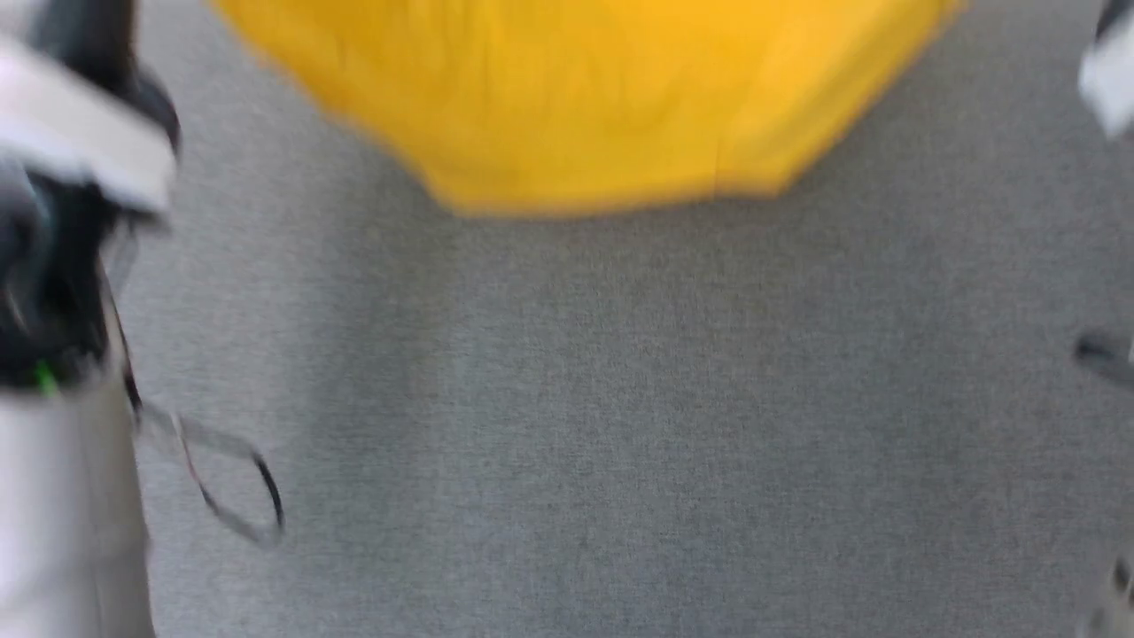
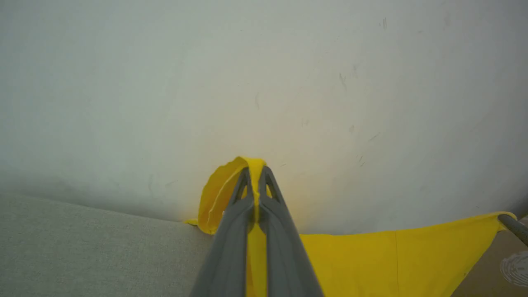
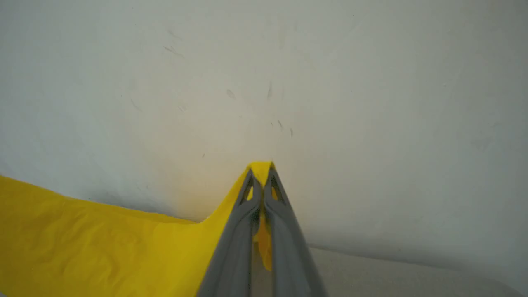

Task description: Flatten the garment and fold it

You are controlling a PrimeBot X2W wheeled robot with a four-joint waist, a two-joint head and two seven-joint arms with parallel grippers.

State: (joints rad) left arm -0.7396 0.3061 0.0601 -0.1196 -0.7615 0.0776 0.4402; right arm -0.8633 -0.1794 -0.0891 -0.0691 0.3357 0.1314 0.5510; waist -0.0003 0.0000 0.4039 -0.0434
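Your left gripper (image 2: 255, 171) is clenched on the garment (image 2: 371, 260). In the left wrist view its two grey fingers press together with a fold of yellow cloth pinched between them, and a loop of cloth bulges at 8 o'clock of the tips. From the grip the cloth runs toward 4 o'clock as a taut, plain yellow sheet. At its far corner, at 3 o'clock, a grey rod (image 2: 513, 227) meets it; you cannot tell what that rod is.

Your right gripper (image 3: 260, 173) is clamped on the garment as well. A tuft of yellow shows past the closed tips, and the cloth stretches away toward 8 o'clock.

Behind both grippers stands a pale, scuffed wall (image 2: 247, 82).

The head view is blurred. There the garment sits at 12 o'clock, plain yellow, over the grey fabric surface (image 1: 620, 425). You cannot tell whether its lower edge touches that surface. Your left forearm (image 1: 62, 514) shows pale at 8 o'clock, with a thin cable loop (image 1: 239, 496) just beside it.
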